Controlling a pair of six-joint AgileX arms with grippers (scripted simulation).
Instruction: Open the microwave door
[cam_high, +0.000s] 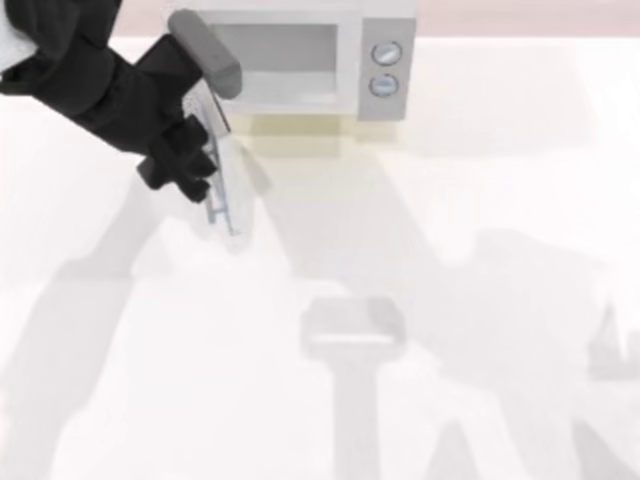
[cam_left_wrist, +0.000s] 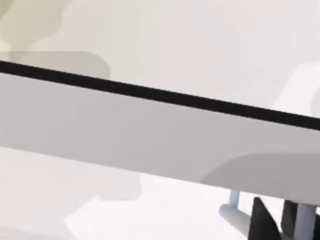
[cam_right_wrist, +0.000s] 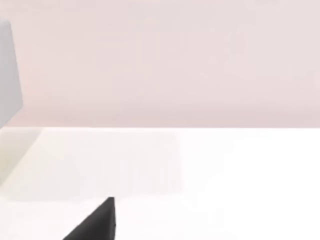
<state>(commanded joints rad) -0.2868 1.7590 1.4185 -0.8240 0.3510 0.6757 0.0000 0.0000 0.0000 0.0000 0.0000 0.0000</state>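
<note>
The microwave (cam_high: 300, 22) stands at the table's far edge, left of centre, its pale cavity (cam_high: 280, 55) exposed. The microwave door (cam_high: 222, 160) is swung out toward the front and shows almost edge-on. My left gripper (cam_high: 200, 175) sits on the door's left side, near its free end, shut on the thin pale handle (cam_high: 222, 207). In the left wrist view the door (cam_left_wrist: 150, 135) is a wide grey band with a black line, and dark fingers (cam_left_wrist: 262, 222) straddle the handle bar (cam_left_wrist: 235, 215). Only a dark tip of my right gripper (cam_right_wrist: 100, 222) shows, in its own wrist view.
A narrow control panel (cam_high: 385, 70) with two round knobs fills the microwave's right end. The white table (cam_high: 450, 250) carries only soft arm shadows. In the right wrist view, a grey block (cam_right_wrist: 9, 75) stands at the edge before a pink wall.
</note>
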